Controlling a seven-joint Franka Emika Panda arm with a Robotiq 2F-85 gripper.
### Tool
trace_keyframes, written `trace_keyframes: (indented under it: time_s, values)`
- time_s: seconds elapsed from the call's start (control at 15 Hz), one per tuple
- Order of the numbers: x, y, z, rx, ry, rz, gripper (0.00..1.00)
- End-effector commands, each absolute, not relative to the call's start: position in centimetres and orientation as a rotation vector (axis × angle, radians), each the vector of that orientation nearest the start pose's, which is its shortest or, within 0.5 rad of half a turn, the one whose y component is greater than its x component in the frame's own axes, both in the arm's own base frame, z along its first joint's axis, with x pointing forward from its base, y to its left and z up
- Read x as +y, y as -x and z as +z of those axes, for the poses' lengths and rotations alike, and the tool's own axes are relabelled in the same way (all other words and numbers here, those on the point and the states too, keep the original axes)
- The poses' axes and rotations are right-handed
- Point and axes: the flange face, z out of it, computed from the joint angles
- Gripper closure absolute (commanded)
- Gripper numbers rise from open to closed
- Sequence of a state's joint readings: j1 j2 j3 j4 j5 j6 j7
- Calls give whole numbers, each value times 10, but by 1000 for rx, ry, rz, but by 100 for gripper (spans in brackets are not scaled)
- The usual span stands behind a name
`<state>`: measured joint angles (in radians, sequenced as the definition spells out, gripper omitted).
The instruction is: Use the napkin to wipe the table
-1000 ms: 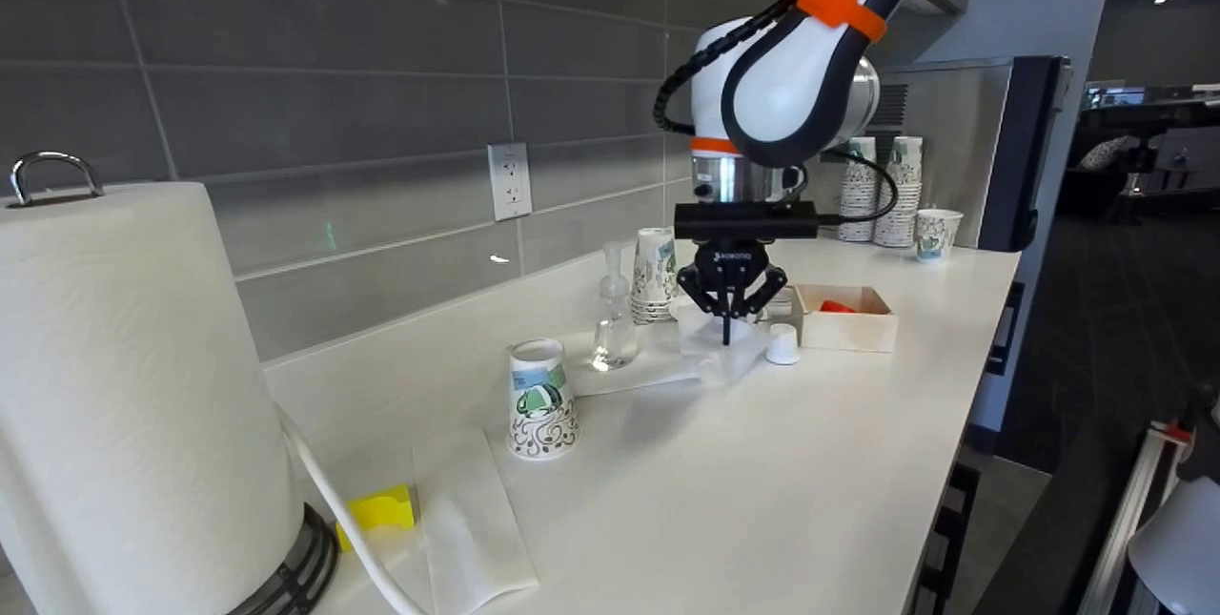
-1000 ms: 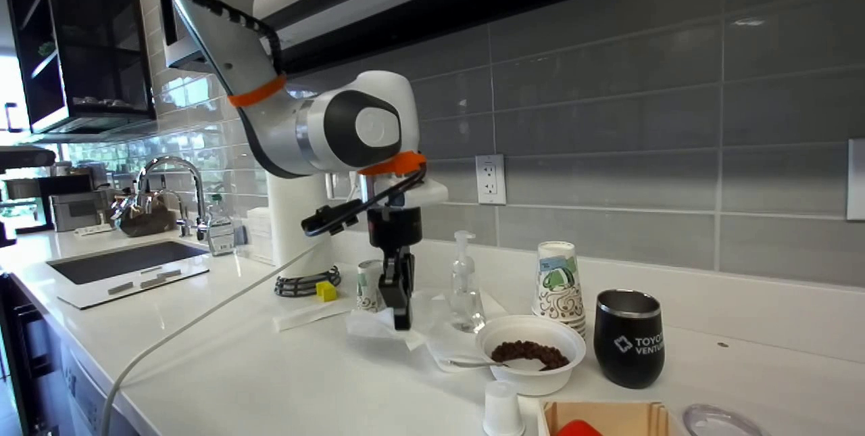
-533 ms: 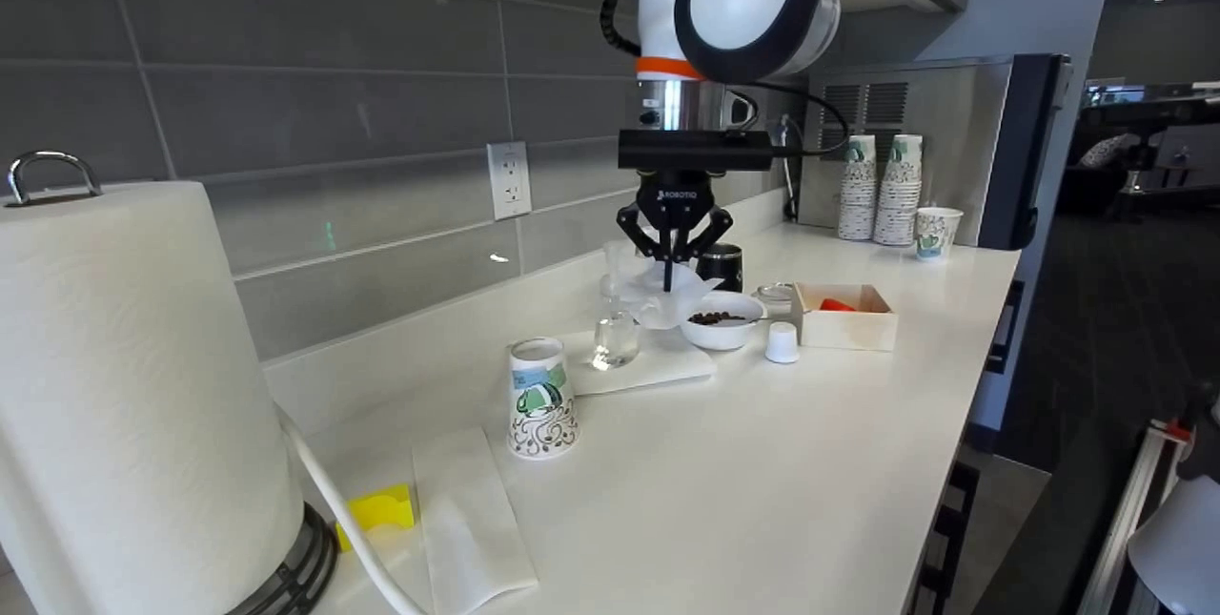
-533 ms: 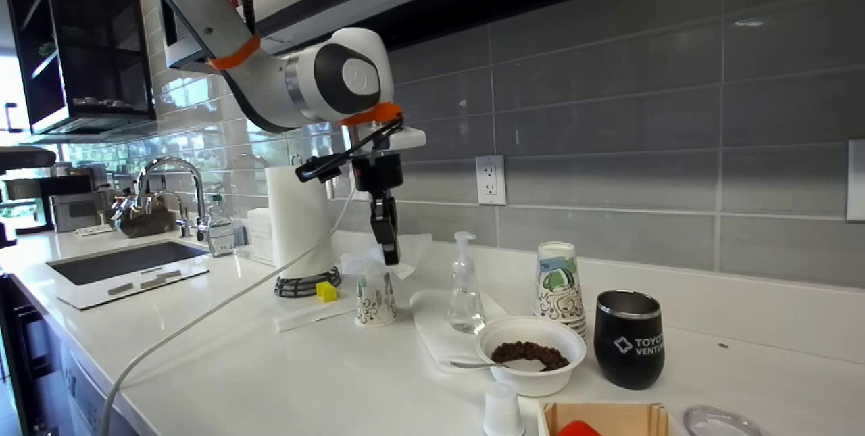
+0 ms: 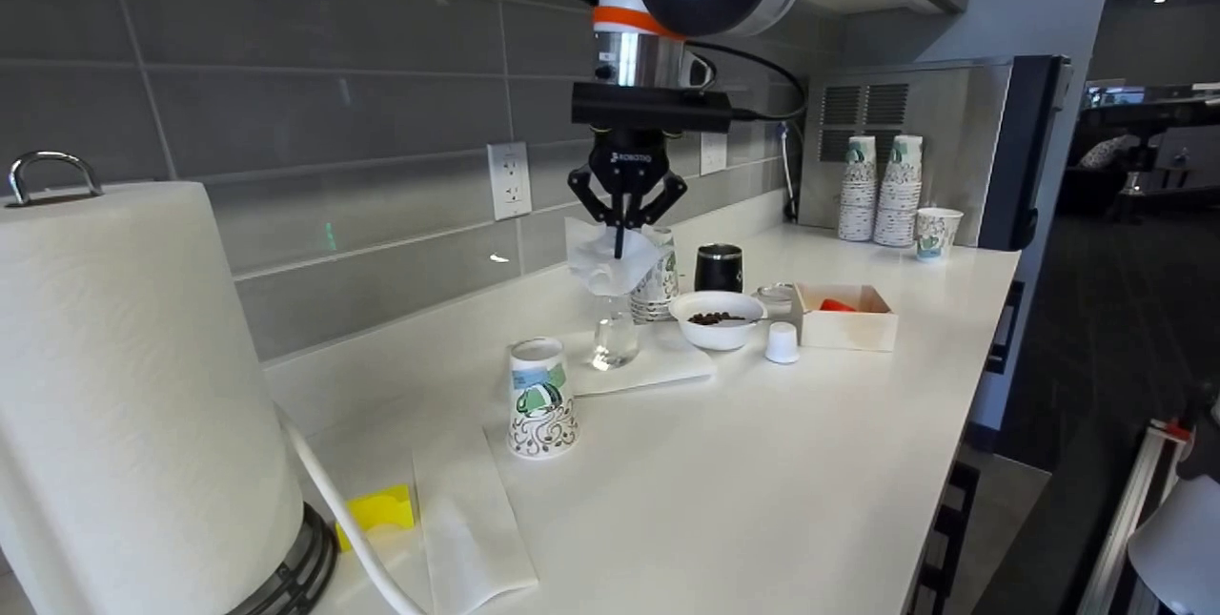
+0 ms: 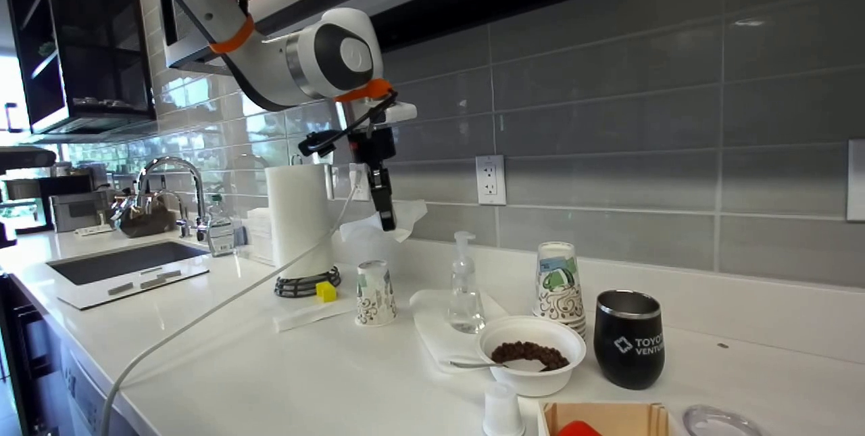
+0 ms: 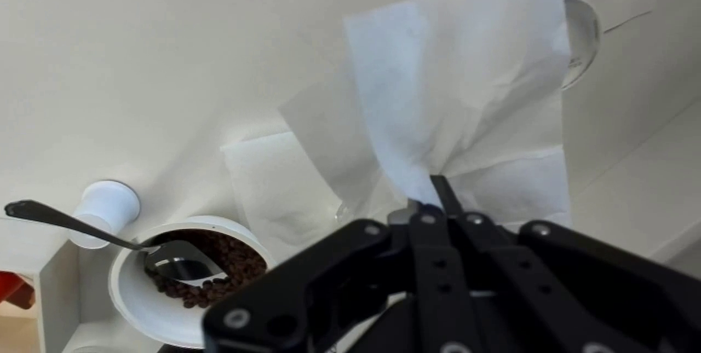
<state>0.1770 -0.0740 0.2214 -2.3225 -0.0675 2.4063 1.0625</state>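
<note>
My gripper (image 5: 619,251) is shut on the thin white napkin (image 5: 593,264) and holds it up above the table (image 5: 743,501). In an exterior view the gripper (image 6: 388,225) and the napkin (image 6: 407,214) hang above an upside-down cup, close to the tiled wall. In the wrist view the napkin (image 7: 471,63) spreads out creased from the gripper's fingertips (image 7: 446,194) and covers part of the view below. The off-white table also shows in the wrist view (image 7: 109,79). The napkin hangs apart from the tabletop.
A paper cup (image 5: 541,400) stands under the arm's area, with a soap bottle (image 6: 465,294) on folded white paper (image 6: 432,328). A bowl (image 6: 534,382) with brown beans and a spoon, a black tumbler (image 6: 628,341), stacked cups, a wooden box (image 5: 848,334) and a paper-towel roll (image 5: 143,386) stand around.
My gripper has risen with the napkin and moved leftward in both exterior views. The napkin has lifted away from near the bowl and tabletop. The objects on the table look unmoved.
</note>
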Motion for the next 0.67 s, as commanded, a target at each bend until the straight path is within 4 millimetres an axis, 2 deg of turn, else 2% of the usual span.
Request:
trace_keyframes:
  time_s: [0.0,0.27,0.47,0.6]
  values:
    - [228,-479,393,813,2937,-260,100]
    - [270,-470,386,631,2957,-241,100]
    - [305,-458,374,488,2959,-217,100]
    - [319,-454,368,443,2967,-245,100]
